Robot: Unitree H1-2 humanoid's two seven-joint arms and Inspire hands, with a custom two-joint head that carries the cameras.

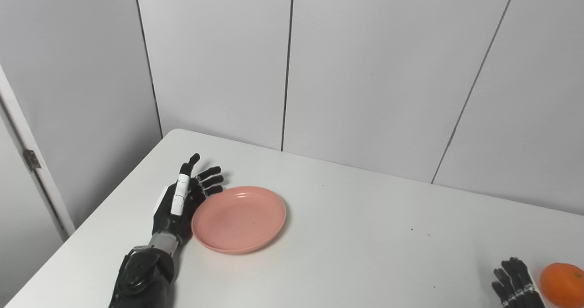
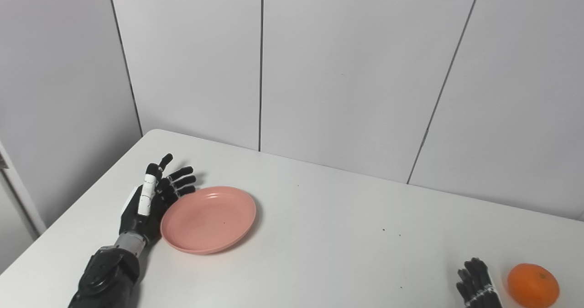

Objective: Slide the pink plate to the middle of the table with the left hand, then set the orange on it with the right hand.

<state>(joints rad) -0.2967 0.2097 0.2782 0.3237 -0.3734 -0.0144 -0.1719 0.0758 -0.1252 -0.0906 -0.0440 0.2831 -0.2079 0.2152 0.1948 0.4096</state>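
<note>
The pink plate (image 1: 238, 218) lies empty on the left half of the white table (image 1: 365, 235). My left hand (image 1: 181, 203) stands open on its edge against the plate's left rim, fingers spread and pointing away from me. An orange (image 1: 563, 284) sits near the table's front right corner. My right hand (image 1: 515, 284) rests just left of the orange at the picture's bottom edge, fingers apart, holding nothing; a small gap separates it from the fruit in the right eye view.
Grey panelled walls (image 1: 365, 70) close off the table's far side. The table's left edge runs just left of my left hand. A few small dark specks (image 1: 412, 229) mark the tabletop right of centre.
</note>
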